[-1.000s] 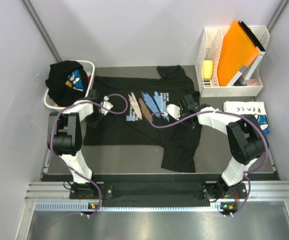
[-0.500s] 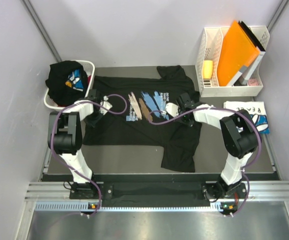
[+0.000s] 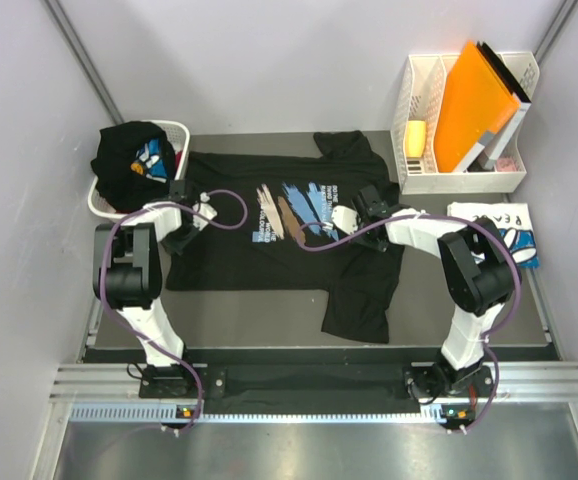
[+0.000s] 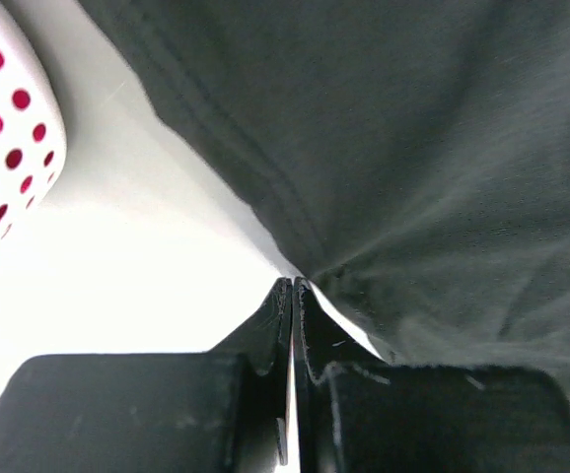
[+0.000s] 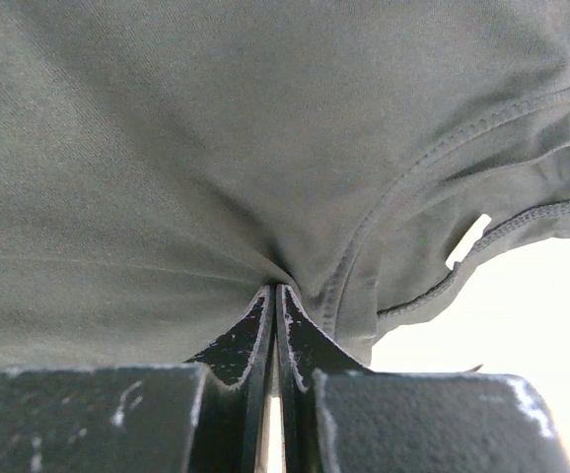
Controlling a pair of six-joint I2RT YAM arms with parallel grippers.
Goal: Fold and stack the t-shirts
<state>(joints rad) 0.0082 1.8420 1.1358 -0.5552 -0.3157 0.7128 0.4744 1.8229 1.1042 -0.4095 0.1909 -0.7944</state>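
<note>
The printed black t-shirt (image 3: 259, 255) lies spread face-up on the worktop (image 3: 269, 320), hem toward the basket (image 3: 182, 135). Left jaws, pressed together, pinch its hem edge; right jaws pinch cloth beside the collar. The shirt is being pulled taut and flat: both stay low and hold on.

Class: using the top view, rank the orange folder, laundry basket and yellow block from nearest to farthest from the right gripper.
1. Yellow block, in the rack behind the right gripper.
2. Orange folder, back right.
3. Laundry basket, far left.
</note>
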